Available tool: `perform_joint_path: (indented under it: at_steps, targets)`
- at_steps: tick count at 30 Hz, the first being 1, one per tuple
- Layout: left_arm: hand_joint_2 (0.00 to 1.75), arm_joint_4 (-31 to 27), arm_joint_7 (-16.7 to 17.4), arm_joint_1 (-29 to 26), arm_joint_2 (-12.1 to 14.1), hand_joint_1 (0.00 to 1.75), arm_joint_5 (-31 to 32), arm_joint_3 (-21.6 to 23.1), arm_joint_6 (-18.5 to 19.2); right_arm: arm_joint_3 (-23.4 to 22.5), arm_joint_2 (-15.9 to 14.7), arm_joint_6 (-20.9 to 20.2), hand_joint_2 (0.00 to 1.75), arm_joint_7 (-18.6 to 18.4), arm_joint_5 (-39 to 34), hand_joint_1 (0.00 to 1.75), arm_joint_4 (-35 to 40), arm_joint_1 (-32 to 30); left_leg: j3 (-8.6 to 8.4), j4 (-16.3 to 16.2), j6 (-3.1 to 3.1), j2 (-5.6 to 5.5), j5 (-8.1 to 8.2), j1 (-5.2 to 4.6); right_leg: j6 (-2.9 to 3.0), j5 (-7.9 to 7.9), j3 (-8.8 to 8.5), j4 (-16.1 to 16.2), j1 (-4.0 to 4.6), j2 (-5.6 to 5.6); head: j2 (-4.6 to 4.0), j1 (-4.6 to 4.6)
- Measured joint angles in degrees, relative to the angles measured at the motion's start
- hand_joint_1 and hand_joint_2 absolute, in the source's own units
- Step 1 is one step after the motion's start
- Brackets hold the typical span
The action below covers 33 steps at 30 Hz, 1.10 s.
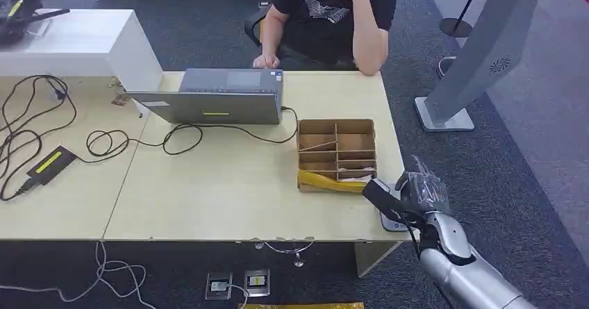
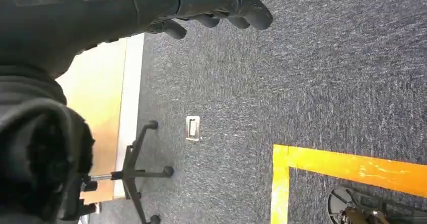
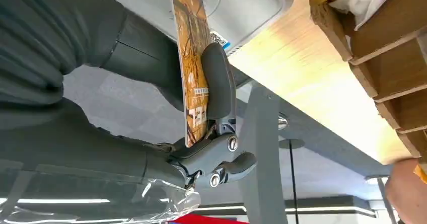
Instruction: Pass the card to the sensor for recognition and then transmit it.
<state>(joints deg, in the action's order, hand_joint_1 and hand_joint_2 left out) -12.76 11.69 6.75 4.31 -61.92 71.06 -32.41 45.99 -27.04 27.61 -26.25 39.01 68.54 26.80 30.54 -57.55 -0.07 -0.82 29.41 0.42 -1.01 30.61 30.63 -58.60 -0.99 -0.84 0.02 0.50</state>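
At the near right corner of the desk (image 1: 229,198), the right hand (image 1: 415,192) holds the card (image 3: 190,58) pinched between its thick thumb and darker fingers (image 3: 217,83), just over the grey sensor (image 1: 393,219) that lies flat on this corner. Seen from the head view, the card (image 1: 378,195) is hidden, and the dark strip that points from the hand toward the cardboard box (image 1: 337,153) is the camera on the right wrist. From the right wrist view the card shows an orange printed face, it stands at a slant to the camera, and its far end reaches over the pale sensor housing (image 3: 241,7); whether card and sensor touch cannot be told. The box, divided in compartments, stands just beside the sensor, and a yellow strip (image 1: 330,181) lies along its near side, so room on that side is narrow. To the right of the hand the desk edge ends and open carpet follows. Far across the desk an open laptop (image 1: 215,97) stands with a person (image 1: 333,17) seated behind it, and cables (image 1: 42,128) lie over the left part. The left hand (image 2: 221,5) hangs over the carpet with fingers apart and nothing in it.
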Motion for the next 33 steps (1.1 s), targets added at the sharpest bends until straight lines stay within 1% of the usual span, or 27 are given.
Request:
perform_joint_path:
  at_steps: [6,13,19,23,27,28,30,33]
  targets:
    - [0.00,0.0,0.0,0.0,0.0,0.00,0.0,0.0,0.0,0.3,0.0,0.2,1.75,0.0,-0.2,1.75,-0.4,0.2,-0.08,0.0,0.00,0.00,0.00,0.00,0.00,0.00,-0.08,0.0,0.00,0.00,0.00,0.02]
    - [0.00,0.0,-0.2,0.0,0.1,0.00,0.1,0.0,0.4,0.9,0.0,2.2,1.75,0.1,-2.2,1.75,-1.0,0.6,-0.09,0.0,0.00,0.00,0.00,0.00,0.00,0.00,-0.10,0.0,0.00,0.00,0.00,0.02]
    - [0.00,0.0,-0.3,0.0,0.1,0.00,0.1,0.0,0.7,1.8,-0.1,3.7,1.75,-0.2,-2.3,1.75,-1.1,1.4,-0.07,0.0,0.00,0.00,0.00,0.00,0.01,-0.01,-0.09,0.0,0.00,0.00,0.00,0.00]
    - [0.00,0.0,-0.7,0.0,0.2,0.00,0.2,0.0,0.9,2.4,-0.5,4.7,1.75,-0.9,-0.7,1.75,0.0,2.9,-0.06,0.0,0.00,0.00,0.00,0.00,0.01,-0.02,-0.08,0.0,0.00,-0.01,0.00,0.00]
    - [0.00,0.0,-1.4,0.0,0.2,0.00,0.4,0.0,1.2,2.5,-1.1,6.5,1.75,-1.0,4.2,1.75,2.8,6.2,-0.06,0.0,0.00,0.04,0.00,0.00,0.01,-0.02,-0.07,0.0,0.00,0.10,-0.02,0.00]
    - [0.00,0.0,-1.5,0.0,0.2,0.00,0.4,0.0,1.3,2.5,-1.2,5.6,1.75,-1.6,5.1,1.75,3.5,7.1,-0.07,0.0,0.00,0.04,0.00,0.00,0.01,-0.02,-0.07,0.0,0.00,0.11,-0.02,0.04]
    - [0.00,0.0,-2.0,0.0,0.2,0.00,0.5,0.0,1.8,2.4,-1.4,2.2,1.75,-3.8,7.3,1.75,5.5,8.9,-0.05,0.0,0.00,0.04,0.00,0.00,0.01,-0.02,-0.06,0.0,-0.01,0.10,0.00,-0.02]
    - [0.00,0.0,-2.5,0.0,0.3,0.00,0.9,0.1,2.5,2.4,-1.8,-1.0,1.75,-5.2,10.0,1.75,9.1,12.1,-0.06,0.0,0.00,0.05,0.00,0.00,0.01,-0.02,-0.06,0.0,0.00,0.16,0.00,0.00]
